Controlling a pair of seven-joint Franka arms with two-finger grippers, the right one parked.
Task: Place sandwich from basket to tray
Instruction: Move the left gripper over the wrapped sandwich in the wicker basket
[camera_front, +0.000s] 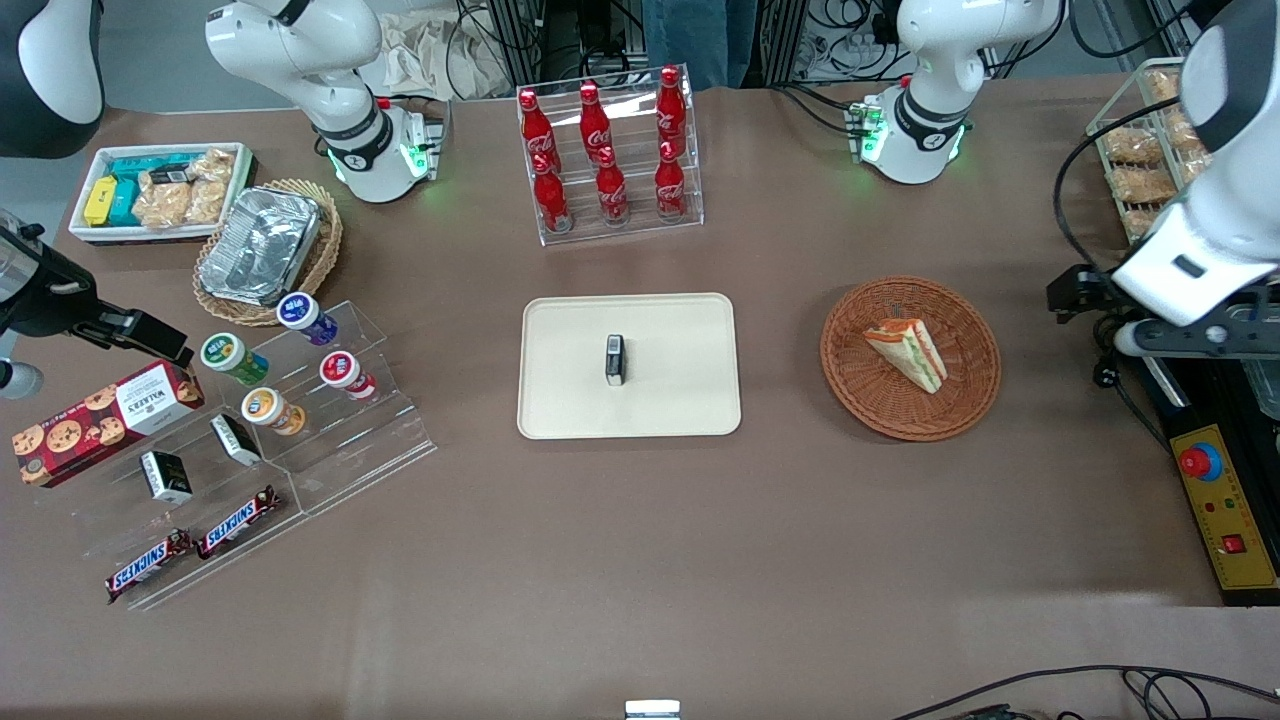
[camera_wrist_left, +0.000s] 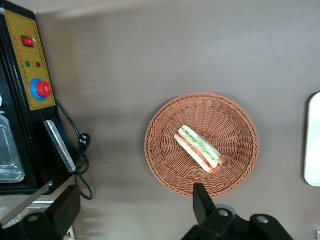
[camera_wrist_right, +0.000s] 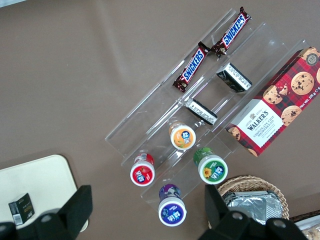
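Your gripper hung spread and empty above the table beside the basket, apparently lining up a reach, while the sandwich lay flat inside it, well apart from the tray.

The working arm is glossy white with black joint bands and a green-lit base, ending in a black pincer with chunky black fingers.

Left arm reaching in at the working end of the table, wrist tilted down. Gripper raised well above the table, fingers spread wide apart, holding nothing.
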